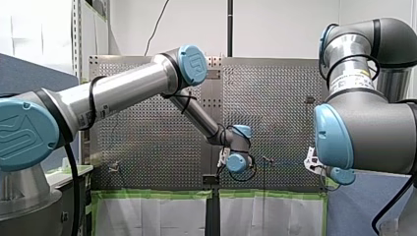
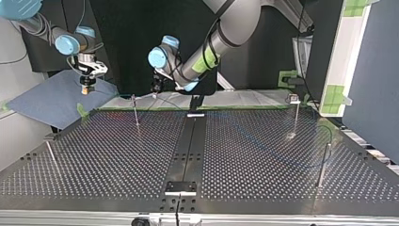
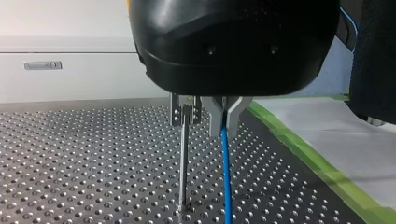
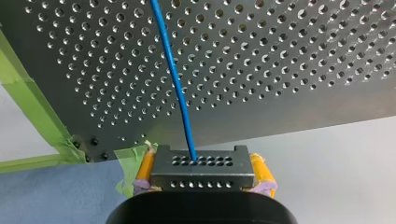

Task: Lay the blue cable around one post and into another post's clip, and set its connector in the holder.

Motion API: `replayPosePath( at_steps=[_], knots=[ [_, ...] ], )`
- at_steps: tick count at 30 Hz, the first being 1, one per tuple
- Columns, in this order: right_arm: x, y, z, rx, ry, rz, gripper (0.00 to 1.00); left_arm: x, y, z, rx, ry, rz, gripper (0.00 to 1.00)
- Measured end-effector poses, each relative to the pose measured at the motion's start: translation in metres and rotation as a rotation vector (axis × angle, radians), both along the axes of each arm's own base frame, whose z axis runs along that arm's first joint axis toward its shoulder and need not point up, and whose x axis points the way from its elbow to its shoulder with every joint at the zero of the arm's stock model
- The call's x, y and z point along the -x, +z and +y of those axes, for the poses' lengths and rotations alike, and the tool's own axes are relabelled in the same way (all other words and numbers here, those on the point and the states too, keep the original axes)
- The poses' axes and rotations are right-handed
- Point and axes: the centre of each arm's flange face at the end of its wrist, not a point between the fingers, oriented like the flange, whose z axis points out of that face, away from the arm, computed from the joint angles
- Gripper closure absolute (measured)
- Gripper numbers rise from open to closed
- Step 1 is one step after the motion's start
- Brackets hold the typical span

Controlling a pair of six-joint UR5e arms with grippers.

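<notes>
In the left wrist view my left gripper (image 3: pixel 224 130) is shut with its metal fingers on the blue cable (image 3: pixel 226 172), which hangs straight down to the table. A thin post (image 3: pixel 184 158) with a clip at its top stands just beside the fingers. In the right wrist view my right gripper (image 4: pixel 203 163), with yellow pads, is shut on the grey connector block (image 4: pixel 203 175). The cable (image 4: pixel 175 79) runs out of the block over the perforated plate. In the top view my left gripper (image 2: pixel 156 88) hovers at the far edge and my right gripper (image 2: pixel 87 87) is off the table's far left corner.
Other posts stand on the perforated table (image 2: pixel 117 155): one at the top view's near left (image 2: pixel 51 157), two at its right (image 2: pixel 294 117) (image 2: pixel 322 165). A black strip with a holder block (image 2: pixel 180 187) runs down the middle. Green tape (image 4: pixel 28 102) edges the table.
</notes>
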Motion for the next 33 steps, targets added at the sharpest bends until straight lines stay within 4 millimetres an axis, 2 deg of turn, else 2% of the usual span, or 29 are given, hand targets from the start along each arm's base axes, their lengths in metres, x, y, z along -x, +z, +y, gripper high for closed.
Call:
replayPosePath(
  at_steps=[14,25,33],
  knots=[
    [0.0,0.004,-0.007,0.01,0.002,0.0,1.0,-0.006,-0.006,0.001,-0.002,0.002,0.008,1.0],
    [-0.001,0.006,-0.01,0.02,0.011,0.0,1.0,-0.015,0.001,-0.001,0.011,0.009,0.002,1.0],
    [-0.001,0.011,-0.019,0.026,0.013,0.0,1.0,-0.02,0.001,0.002,0.014,0.014,0.002,1.0]
  ],
)
